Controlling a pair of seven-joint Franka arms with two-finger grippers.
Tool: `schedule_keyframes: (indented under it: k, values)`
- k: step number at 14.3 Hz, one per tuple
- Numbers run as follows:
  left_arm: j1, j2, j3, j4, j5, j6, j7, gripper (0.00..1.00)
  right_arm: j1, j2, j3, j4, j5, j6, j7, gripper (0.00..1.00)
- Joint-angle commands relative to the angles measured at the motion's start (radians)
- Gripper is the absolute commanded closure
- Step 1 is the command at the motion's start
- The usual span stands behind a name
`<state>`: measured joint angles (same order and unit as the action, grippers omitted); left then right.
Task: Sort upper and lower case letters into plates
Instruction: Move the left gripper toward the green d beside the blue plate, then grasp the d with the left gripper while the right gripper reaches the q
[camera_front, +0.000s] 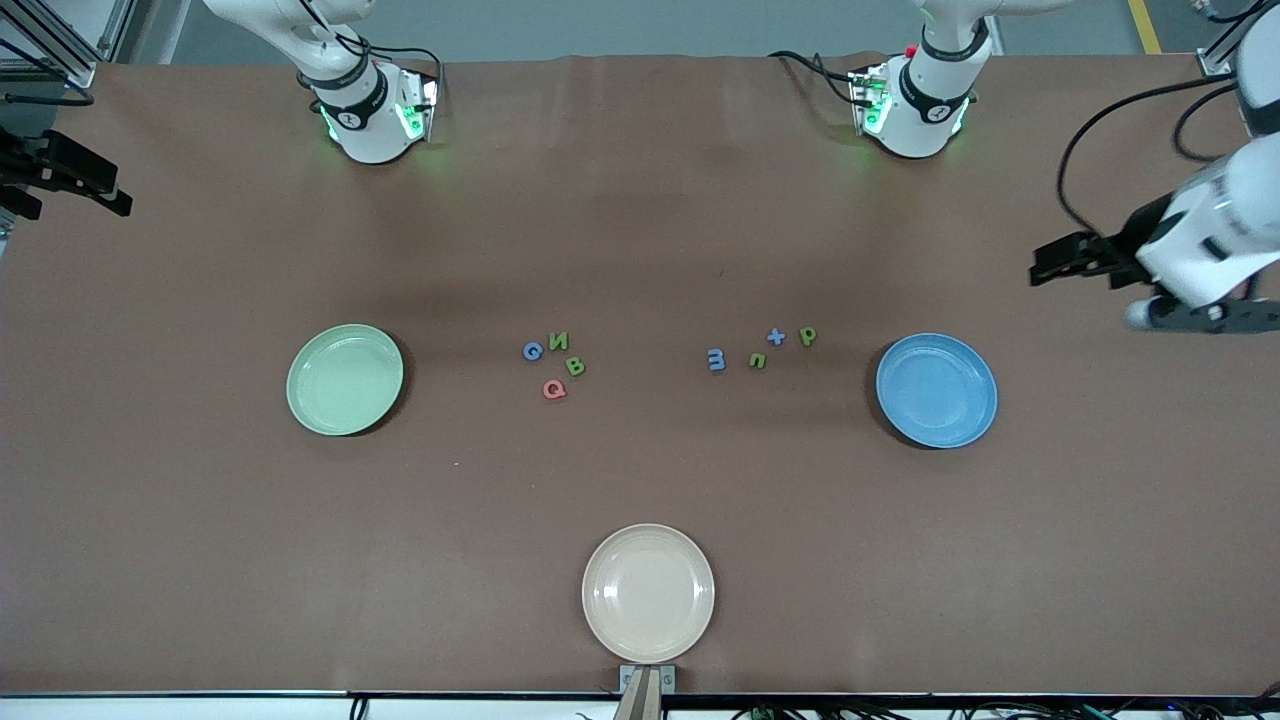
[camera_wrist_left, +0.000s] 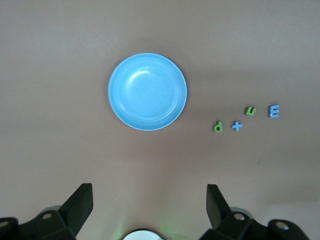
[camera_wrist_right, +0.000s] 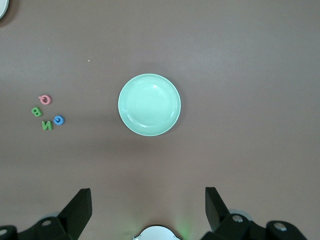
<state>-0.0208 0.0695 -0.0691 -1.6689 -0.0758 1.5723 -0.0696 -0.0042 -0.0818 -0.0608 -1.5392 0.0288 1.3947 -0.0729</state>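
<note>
Pale green and medium blue, your two sorting plates both sit bare on the brown table (camera_front: 200, 520). The green plate (camera_front: 345, 379) lies toward the right arm's end, the blue plate (camera_front: 936, 390) toward the left arm's end, and a cream plate (camera_front: 648, 592) rests nearer the front camera than either, also with nothing in it.

Between the two coloured plates you have two small clusters of foam letters. Beside the green plate's side of the middle: a blue G (camera_front: 533, 351), a green N (camera_front: 560, 341), a green B (camera_front: 575, 366) and a pink Q (camera_front: 554, 389). Closer to the blue plate: a blue m (camera_front: 716, 360), a green n (camera_front: 758, 360), a blue plus-shaped piece (camera_front: 776, 337) and a green p (camera_front: 807, 336).

Your left gripper (camera_front: 1045, 265) hangs in the air at the left arm's end of the table, with the blue plate in its wrist view — fingers (camera_wrist_left: 80, 202) spread wide, holding nothing. Your right gripper (camera_wrist_right: 147, 205) looks down on the green plate, its fingers likewise wide apart and empty, touching nothing.
</note>
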Motion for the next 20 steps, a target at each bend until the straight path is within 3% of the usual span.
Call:
schedule_keyframes:
  k: [1, 7, 10, 13, 17, 20]
  values:
    - [0.001, -0.025, -0.07, -0.165, -0.013, 0.159, -0.149, 0.0, 0.001, -0.019, -0.001, -0.015, -0.001, 0.003, 0.004, 0.0]
    - [-0.001, -0.004, -0.188, -0.493, -0.005, 0.608, -0.369, 0.0, -0.003, -0.019, -0.005, -0.013, -0.004, 0.004, 0.002, 0.0]
    - [-0.014, 0.065, -0.254, -0.59, -0.001, 0.802, -0.549, 0.0, -0.005, -0.018, -0.007, -0.015, -0.007, 0.007, -0.007, 0.0]
    - [-0.086, 0.137, -0.258, -0.623, 0.036, 0.928, -0.654, 0.0, 0.001, -0.018, -0.002, -0.012, -0.035, 0.012, -0.007, 0.0]
    - [-0.099, 0.251, -0.259, -0.617, 0.239, 0.972, -0.794, 0.0, 0.001, -0.018, -0.002, 0.004, -0.036, 0.006, -0.005, 0.0]
    - [-0.096, 0.288, -0.261, -0.617, 0.261, 0.979, -0.808, 0.0, -0.002, -0.01, -0.002, 0.013, -0.035, 0.003, 0.007, 0.0]
